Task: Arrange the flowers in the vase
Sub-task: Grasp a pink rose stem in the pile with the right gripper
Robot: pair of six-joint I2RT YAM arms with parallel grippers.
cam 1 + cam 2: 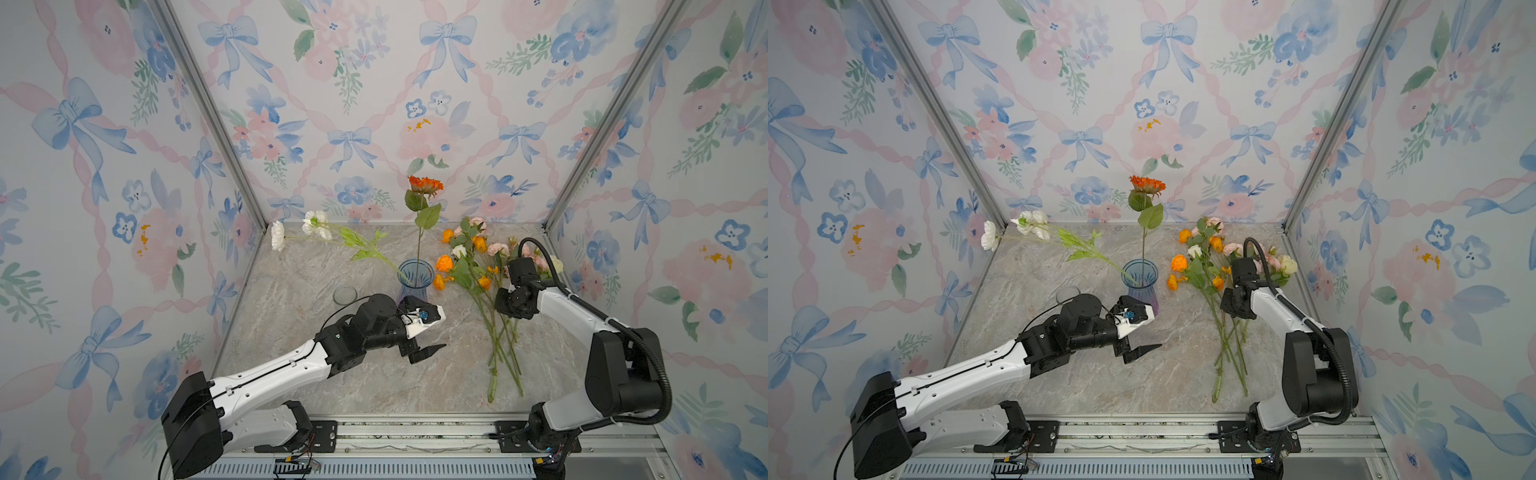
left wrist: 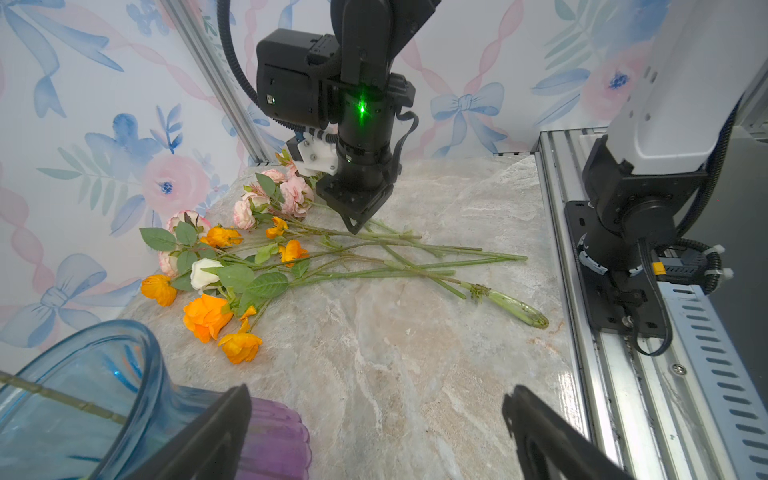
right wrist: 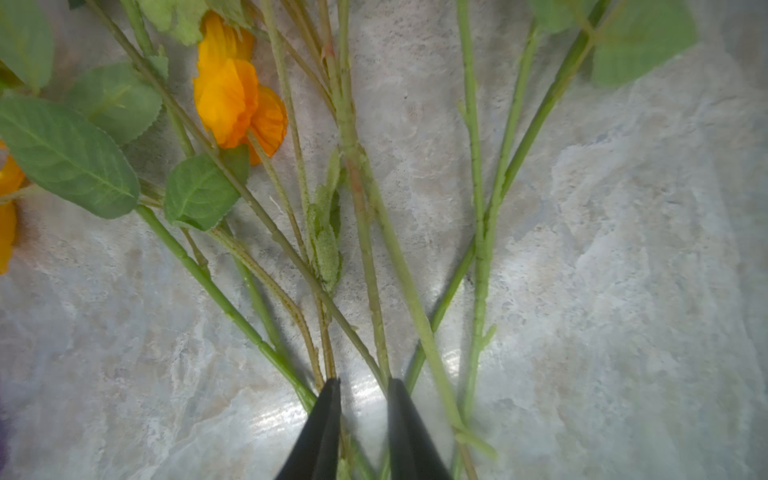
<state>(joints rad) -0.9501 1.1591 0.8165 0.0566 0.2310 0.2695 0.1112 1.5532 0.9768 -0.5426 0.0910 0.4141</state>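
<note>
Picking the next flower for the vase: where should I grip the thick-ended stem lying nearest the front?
Probably the thick-ended stem just above its swollen end, from straight above, jaws across it. It lies flat on the table, and there it is clear of the other stems.

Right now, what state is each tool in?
Left tool: open, empty.
Right tool: jaws part open above flower stems; not yet closed on any.

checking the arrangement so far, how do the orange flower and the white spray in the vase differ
The orange flower stands nearly upright; the white spray leans far out toward the back left corner. The orange flower carries one bloom; the white spray carries several. Both have stems in the vase.
</note>
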